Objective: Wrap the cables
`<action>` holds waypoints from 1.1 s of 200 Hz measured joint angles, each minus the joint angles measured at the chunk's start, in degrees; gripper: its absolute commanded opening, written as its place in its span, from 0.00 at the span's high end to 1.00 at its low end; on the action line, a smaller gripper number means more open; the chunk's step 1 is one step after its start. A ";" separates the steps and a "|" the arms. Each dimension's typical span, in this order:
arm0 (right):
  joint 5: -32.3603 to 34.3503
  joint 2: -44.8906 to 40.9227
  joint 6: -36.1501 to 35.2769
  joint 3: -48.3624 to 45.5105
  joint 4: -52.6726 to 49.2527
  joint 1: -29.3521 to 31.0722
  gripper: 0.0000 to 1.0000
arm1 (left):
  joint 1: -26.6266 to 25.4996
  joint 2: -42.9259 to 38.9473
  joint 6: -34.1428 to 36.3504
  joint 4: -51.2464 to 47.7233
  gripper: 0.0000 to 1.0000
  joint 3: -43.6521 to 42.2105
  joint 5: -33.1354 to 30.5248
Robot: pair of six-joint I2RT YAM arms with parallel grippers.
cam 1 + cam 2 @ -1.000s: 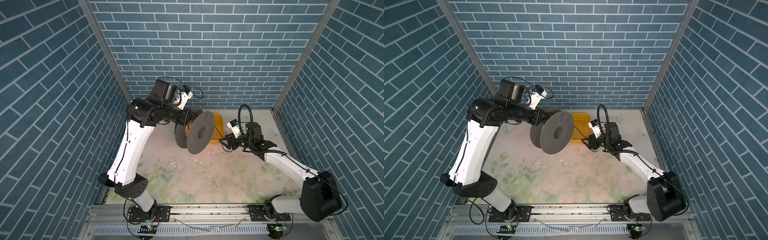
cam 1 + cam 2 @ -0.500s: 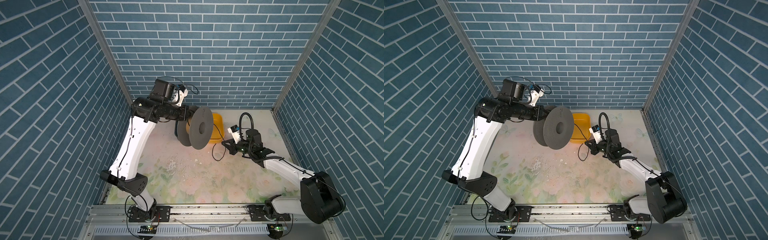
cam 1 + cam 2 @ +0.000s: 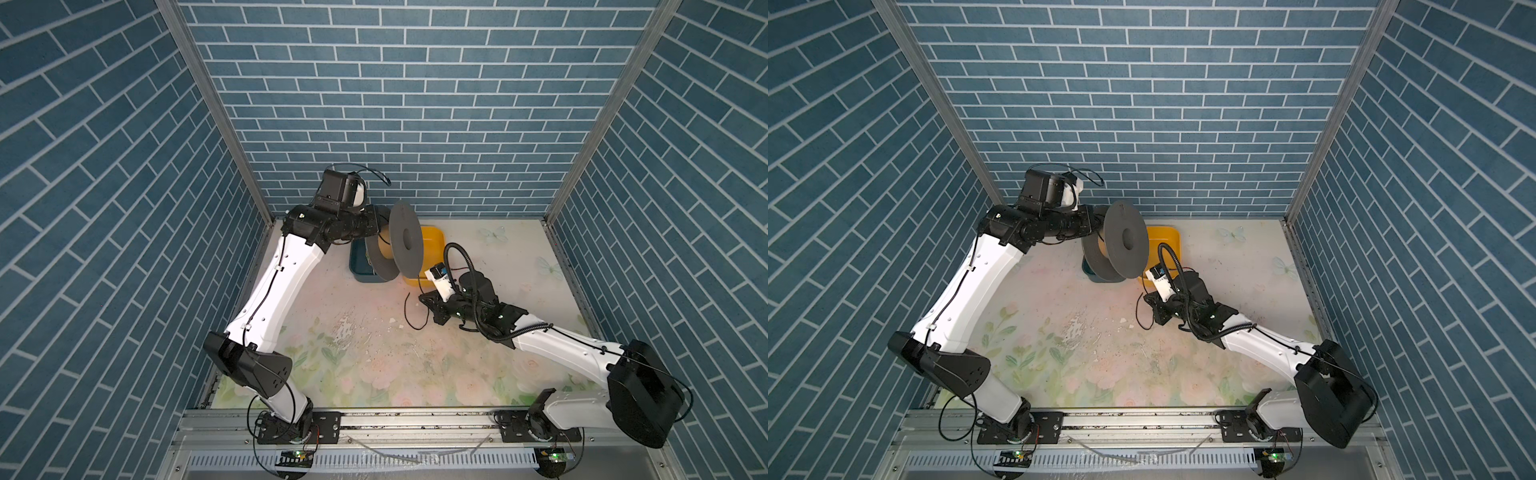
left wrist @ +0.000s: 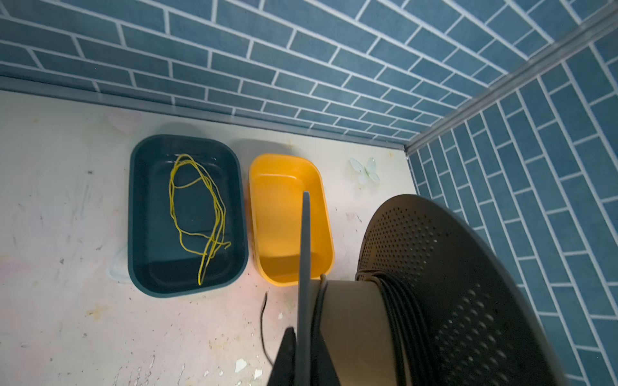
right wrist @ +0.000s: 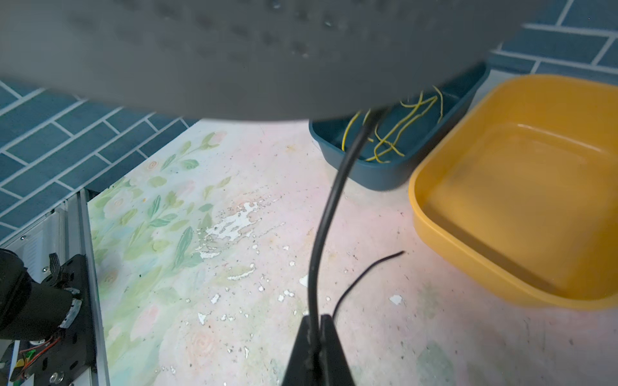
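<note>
Right wrist view shows us the right hand (image 5: 316, 322) closed on the black cable (image 5: 329, 207), which rises from it to the spool (image 5: 234, 50) that the left hand (image 4: 305, 334), clamped on one flange (image 4: 306, 234), holds above the tabletop (image 5: 234, 267), so we expect the right arm feeds it.

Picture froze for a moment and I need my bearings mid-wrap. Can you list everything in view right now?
spool: one, grey sides and tan core, held in the air over the back of the table
black cord: one, black, a few turns on the spool, then down to the right fingers, loose end on the table
dark tray: one, dark blue, back of the table
thin wire: one tangle, yellow-green, inside the dark tray
yellow tray: one, yellow, beside the dark tray, empty
table: one, pale floral, scuffed
walls: three, blue brick
left fingers: black, shut on the spool's side
right fingers: black, shut on the black cord
</note>
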 measured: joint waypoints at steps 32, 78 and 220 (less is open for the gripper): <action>5.03 1.03 -0.55 6.32 -4.09 5.55 1.00 | -0.09 -0.90 -1.18 3.15 1.00 -3.72 -5.81; 12.85 2.86 -3.23 15.96 -12.94 11.43 1.00 | -1.95 -0.92 0.11 3.69 1.00 -6.97 -14.64; 38.07 10.16 -7.43 33.44 -27.34 14.84 1.00 | -10.14 8.17 5.79 -6.29 1.00 6.93 -30.12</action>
